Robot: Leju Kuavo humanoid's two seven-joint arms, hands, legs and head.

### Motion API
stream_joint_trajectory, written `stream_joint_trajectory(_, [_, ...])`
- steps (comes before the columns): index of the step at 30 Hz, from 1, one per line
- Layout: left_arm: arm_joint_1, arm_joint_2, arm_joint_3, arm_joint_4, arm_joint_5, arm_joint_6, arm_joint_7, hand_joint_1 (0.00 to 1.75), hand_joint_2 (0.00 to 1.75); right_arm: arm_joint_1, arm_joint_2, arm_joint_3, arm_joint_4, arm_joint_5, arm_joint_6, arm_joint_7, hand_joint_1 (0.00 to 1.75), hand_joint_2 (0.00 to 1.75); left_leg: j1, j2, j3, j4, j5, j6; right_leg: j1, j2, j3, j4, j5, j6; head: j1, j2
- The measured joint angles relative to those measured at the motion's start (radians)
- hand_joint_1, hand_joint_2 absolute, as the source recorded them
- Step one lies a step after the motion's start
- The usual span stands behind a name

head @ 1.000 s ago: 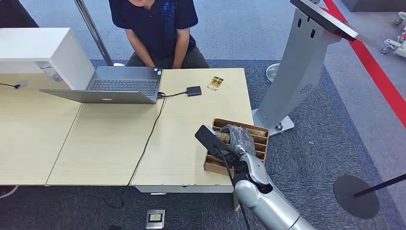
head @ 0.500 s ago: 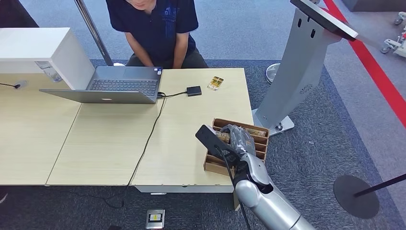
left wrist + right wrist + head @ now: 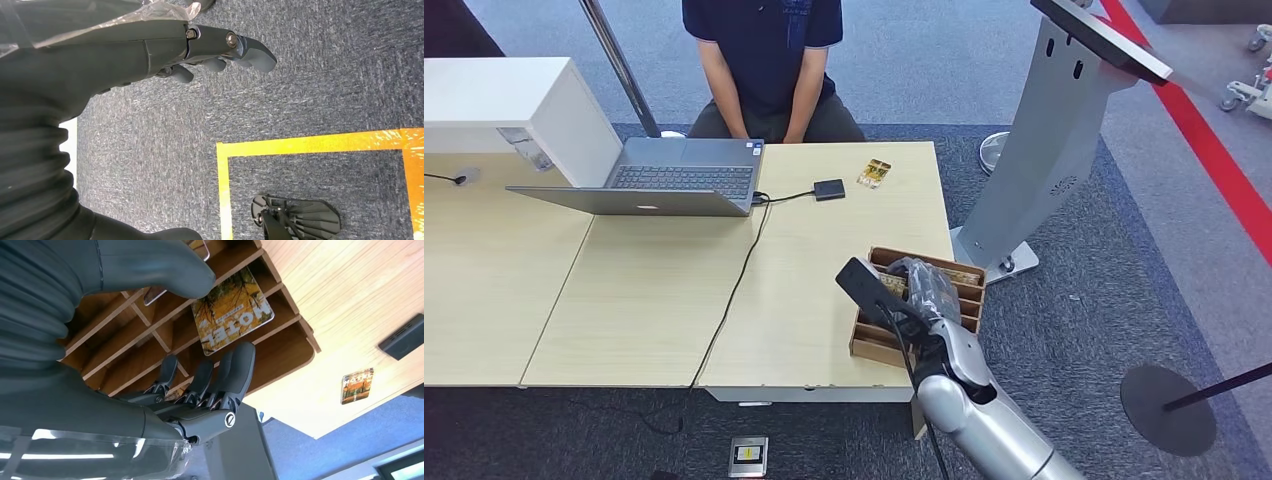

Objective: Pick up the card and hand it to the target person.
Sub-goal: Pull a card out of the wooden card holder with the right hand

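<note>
1. The right robot hand (image 3: 921, 285) hangs over the wooden divided box (image 3: 964, 297) at the near right corner of the worktop (image 3: 664, 300). Its fingers (image 3: 220, 375) are spread and slightly curled, and its thumb is apart from them. It has hold of nothing. I judge it is poised to reach in.
2. The card (image 3: 232, 310) printed "HOTEL" stands leaning in one compartment, just under the fingertips, and shows no contact with them. Slotted like that, it probably has to be drawn out between the dividers.
3. A second, similar card (image 3: 874, 173) lies loose on the far side of the worktop, near the seated person (image 3: 764, 60), beside a small dark adapter (image 3: 829, 189) cabled to the laptop (image 3: 664, 178).
4. The person sits across the worktop with arms lowered, well apart from the box, so handing over would need a long reach.
5. The left robot hand (image 3: 200, 45) hangs over grey carpet (image 3: 325, 75), fingers loosely curled, holding nothing.
</note>
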Motion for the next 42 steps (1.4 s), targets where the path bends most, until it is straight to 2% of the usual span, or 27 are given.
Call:
stream_joint_trajectory(15, [-0.001, 0.0, 0.0, 0.0, 0.0, 0.0, 0.003, 0.0, 1.75, 0.0, -0.003, -0.01, 0.003, -0.003, -0.002, -0.002, 0.82, 1.75, 0.0, 0.0, 0.0, 0.0, 0.0, 0.0, 0.0, 0.0, 0.0, 0.0, 0.0, 0.0, 0.0, 0.0])
stream_joint_trajectory(42, [-0.002, 0.0, 0.0, 0.0, 0.0, 0.0, 0.013, 0.0, 1.75, -0.008, 0.016, -0.01, 0.041, 0.001, 0.007, 0.002, 0.75, 1.75, 0.0, 0.0, 0.001, 0.0, 0.0, 0.0, 0.0, 0.0, 0.001, 0.0, 0.0, 0.0, 0.0, 0.0])
